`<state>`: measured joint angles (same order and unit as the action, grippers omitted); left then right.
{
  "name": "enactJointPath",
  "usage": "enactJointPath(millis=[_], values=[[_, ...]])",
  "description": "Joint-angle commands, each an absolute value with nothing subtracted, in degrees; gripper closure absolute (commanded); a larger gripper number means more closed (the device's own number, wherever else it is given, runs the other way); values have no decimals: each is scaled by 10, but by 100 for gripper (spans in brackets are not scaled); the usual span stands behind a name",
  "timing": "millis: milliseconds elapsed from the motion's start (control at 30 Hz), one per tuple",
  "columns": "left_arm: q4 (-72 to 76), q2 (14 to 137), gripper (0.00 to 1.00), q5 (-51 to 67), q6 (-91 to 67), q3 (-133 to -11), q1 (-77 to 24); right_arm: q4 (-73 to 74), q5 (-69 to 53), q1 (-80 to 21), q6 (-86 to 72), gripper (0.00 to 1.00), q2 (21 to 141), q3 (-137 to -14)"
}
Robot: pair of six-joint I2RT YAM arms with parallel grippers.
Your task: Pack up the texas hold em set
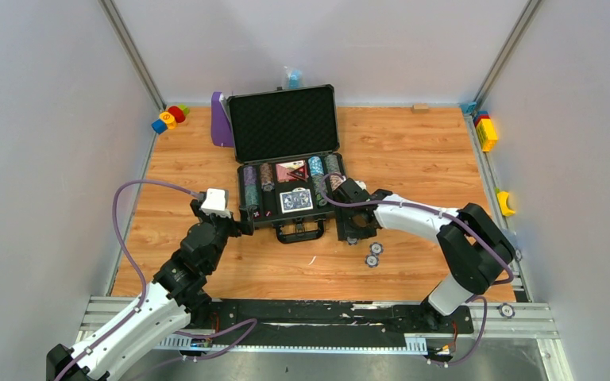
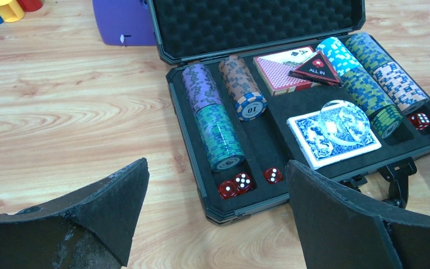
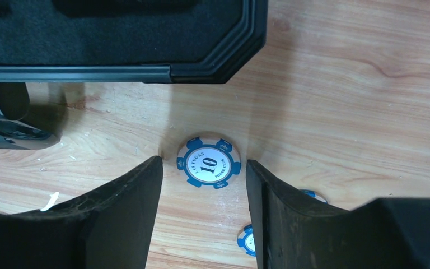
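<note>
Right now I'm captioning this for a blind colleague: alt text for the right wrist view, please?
A blue-edged poker chip marked 10 lies flat on the table between the open jaws of the right gripper. A corner of the dark case sits just beyond, and two more chips peek out behind one jaw.

Plain pale grey walls (image 1: pixel 40 143) enclose a light wood-grain tabletop (image 1: pixel 421 159), with an aluminium rail (image 1: pixel 536 324) along its near edge.

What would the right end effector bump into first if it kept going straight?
Probably the blue-and-white 10 chip, lying on the wooden table between the right end effector's open fingers; depth is unclear.
</note>
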<state>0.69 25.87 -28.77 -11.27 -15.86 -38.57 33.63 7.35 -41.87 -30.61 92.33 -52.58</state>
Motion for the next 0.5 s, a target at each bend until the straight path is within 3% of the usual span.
enactJointPath(millis=[0, 133, 467], values=[[27, 258, 0, -289, -118, -159, -387, 339, 59, -421, -302, 45, 937, -534], [26, 256, 0, -289, -118, -160, -387, 349, 69, -421, -306, 53, 936, -535], [25, 254, 0, -289, -118, -159, -387, 369, 90, -421, -311, 57, 913, -540]])
